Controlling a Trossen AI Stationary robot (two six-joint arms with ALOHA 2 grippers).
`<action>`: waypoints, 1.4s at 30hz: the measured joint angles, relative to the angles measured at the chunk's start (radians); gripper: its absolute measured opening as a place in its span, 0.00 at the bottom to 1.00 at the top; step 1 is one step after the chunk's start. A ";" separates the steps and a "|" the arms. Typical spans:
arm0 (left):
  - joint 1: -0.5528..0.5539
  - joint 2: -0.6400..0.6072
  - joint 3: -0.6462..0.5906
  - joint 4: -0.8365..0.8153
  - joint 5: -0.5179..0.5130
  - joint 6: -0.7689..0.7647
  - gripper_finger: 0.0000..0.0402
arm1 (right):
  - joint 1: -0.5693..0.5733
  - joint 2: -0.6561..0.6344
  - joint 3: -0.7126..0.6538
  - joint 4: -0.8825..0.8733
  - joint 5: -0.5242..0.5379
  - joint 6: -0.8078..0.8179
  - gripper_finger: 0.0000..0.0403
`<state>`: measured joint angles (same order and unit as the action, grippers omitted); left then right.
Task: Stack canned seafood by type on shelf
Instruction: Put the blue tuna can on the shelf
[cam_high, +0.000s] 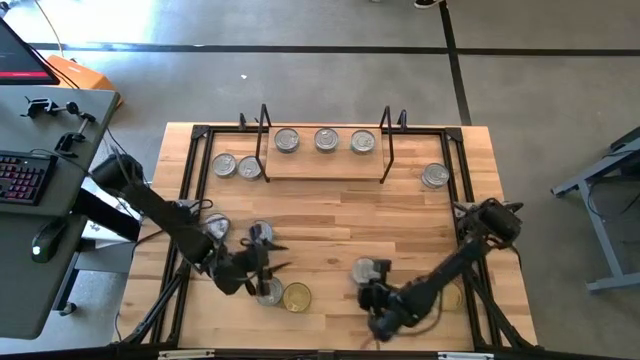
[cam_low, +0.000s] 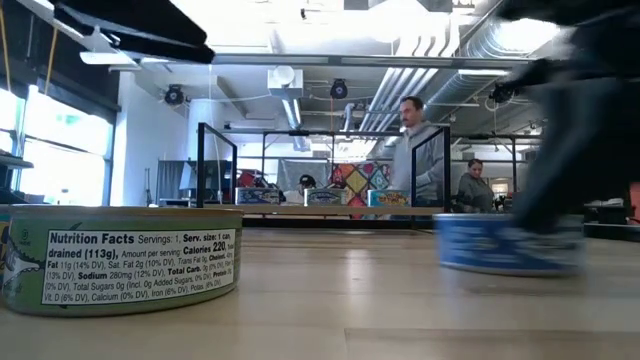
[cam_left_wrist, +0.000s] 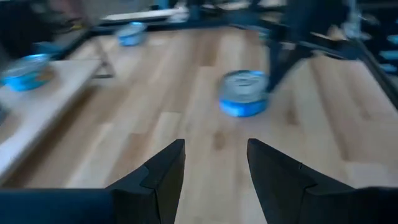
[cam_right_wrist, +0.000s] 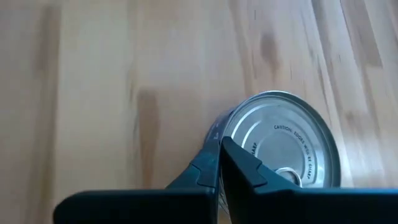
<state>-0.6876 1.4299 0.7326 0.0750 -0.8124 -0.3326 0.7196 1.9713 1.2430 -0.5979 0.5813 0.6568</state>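
Three silver-lidded tins (cam_high: 326, 139) stand in a row on the light-wood shelf (cam_high: 325, 168) at the table's far side. Two tins (cam_high: 236, 166) rest on the table to its left and one (cam_high: 435, 176) to its right. My left gripper (cam_high: 272, 256) is open near the table's near-left part, among two silver tins (cam_high: 215, 228), another silver one (cam_high: 268, 292) and a gold-lidded one (cam_high: 296, 296). In its wrist view the open fingers (cam_left_wrist: 214, 165) point toward a blue-walled tin (cam_left_wrist: 244, 93). My right gripper (cam_right_wrist: 221, 152) is shut at that tin (cam_high: 371, 270). My right gripper meets the blue-walled tin at the rim of its silver lid (cam_right_wrist: 239, 134), coming from above and slanting from the table's near side. One fingertip (cam_right_wrist: 242, 162) lies over the lid's edge, the other (cam_right_wrist: 205, 165) outside the wall, with the rim between them. The tin sits upright.
Black wire frames (cam_high: 263, 140) stand at both shelf ends, and a black rail (cam_high: 190, 160) runs round the table top. A green-labelled tin (cam_low: 120, 260) stands close in the low view. A desk with a keyboard (cam_high: 25, 175) is to the left. Two people (cam_low: 415, 150) are beyond the table.
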 joint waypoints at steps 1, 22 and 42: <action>0.003 0.027 0.000 0.034 0.033 0.021 0.41 | -0.024 0.000 0.000 0.033 -0.013 -0.039 0.00; 0.161 0.363 0.021 0.429 0.253 0.390 0.41 | -0.296 -0.049 -0.002 0.175 -0.408 -0.508 0.00; 0.196 0.365 0.066 0.418 0.321 0.662 0.47 | -0.321 -0.113 -0.104 0.391 -0.329 -0.392 0.00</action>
<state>-0.4911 1.7950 0.7986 0.4927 -0.4910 0.3291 0.3988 1.8587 1.1389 -0.2066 0.2523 0.2644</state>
